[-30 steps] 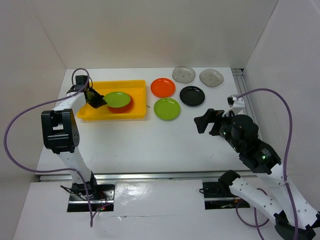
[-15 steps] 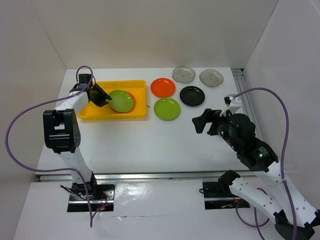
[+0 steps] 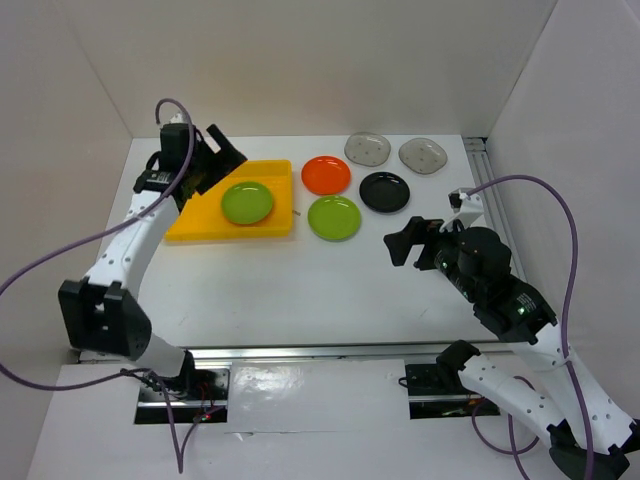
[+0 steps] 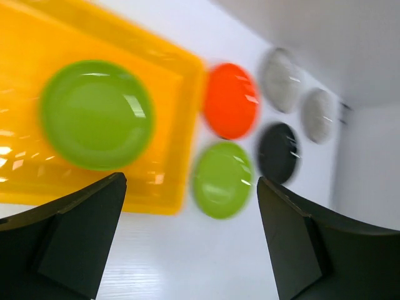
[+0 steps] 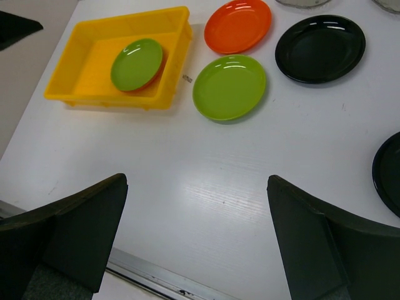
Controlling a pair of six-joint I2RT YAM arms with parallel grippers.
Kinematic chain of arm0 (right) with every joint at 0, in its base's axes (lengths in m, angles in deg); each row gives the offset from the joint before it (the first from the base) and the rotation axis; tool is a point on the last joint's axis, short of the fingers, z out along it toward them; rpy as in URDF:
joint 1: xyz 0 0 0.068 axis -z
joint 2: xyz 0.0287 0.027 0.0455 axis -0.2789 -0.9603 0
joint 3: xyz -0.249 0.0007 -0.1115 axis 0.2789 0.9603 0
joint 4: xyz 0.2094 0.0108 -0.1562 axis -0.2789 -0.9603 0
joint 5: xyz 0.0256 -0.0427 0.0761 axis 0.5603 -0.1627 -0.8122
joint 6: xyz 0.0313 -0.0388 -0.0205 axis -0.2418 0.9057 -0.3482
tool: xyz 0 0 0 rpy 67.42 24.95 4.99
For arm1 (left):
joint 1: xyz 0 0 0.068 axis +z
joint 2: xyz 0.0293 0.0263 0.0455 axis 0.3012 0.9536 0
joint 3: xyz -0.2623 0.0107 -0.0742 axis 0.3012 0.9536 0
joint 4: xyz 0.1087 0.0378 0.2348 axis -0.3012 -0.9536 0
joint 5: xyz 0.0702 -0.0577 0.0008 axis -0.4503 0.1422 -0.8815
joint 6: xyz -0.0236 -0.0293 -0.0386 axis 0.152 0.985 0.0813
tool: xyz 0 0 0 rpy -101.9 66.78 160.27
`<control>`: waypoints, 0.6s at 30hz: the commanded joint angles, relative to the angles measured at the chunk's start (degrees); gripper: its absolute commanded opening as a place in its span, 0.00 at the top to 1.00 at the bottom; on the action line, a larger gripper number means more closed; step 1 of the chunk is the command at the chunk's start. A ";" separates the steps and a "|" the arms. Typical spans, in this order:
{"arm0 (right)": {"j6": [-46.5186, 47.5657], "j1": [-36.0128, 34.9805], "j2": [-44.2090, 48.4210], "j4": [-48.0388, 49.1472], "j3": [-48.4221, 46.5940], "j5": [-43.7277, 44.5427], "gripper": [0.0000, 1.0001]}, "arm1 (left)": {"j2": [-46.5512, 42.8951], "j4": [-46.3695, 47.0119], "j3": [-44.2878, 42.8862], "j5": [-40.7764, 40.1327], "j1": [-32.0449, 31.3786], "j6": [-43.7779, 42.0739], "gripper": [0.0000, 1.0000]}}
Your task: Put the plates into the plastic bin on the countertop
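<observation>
Near right, my right gripper (image 3: pixel 408 243) hangs with its fingers spread wide and nothing in them, and a second black plate (image 5: pixel 390 172) just shows at the right edge of its wrist view. Going far on the white countertop (image 3: pixel 300 280) I count five more loose: one lime green plate (image 3: pixel 334 217), one black plate (image 3: pixel 384 191), one orange plate (image 3: pixel 326 175), then a left grey plate (image 3: pixel 367 148) and a right grey plate (image 3: pixel 423 155) by the far wall. The yellow plastic bin (image 3: pixel 190 228) at left holds two, a binned green plate (image 3: pixel 247 203) on a binned orange plate (image 5: pixel 162 65) showing only as a sliver, and my left gripper (image 4: pixel 190 182) hovers over its far-left corner, fingers wide apart, holding nothing.
</observation>
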 commanded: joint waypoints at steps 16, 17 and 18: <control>-3.28 1.28 7.90 -2.45 -15.41 18.07 0.00 | 27.52 35.12 -8.55 11.74 -41.27 4.96 0.01; -3.28 1.28 7.11 -4.28 -17.42 17.46 0.00 | 30.59 33.28 -12.27 12.44 -42.15 4.96 0.01; -3.28 1.80 6.50 -4.82 -17.96 16.84 0.00 | 33.76 31.87 -16.13 12.45 -43.64 4.44 0.01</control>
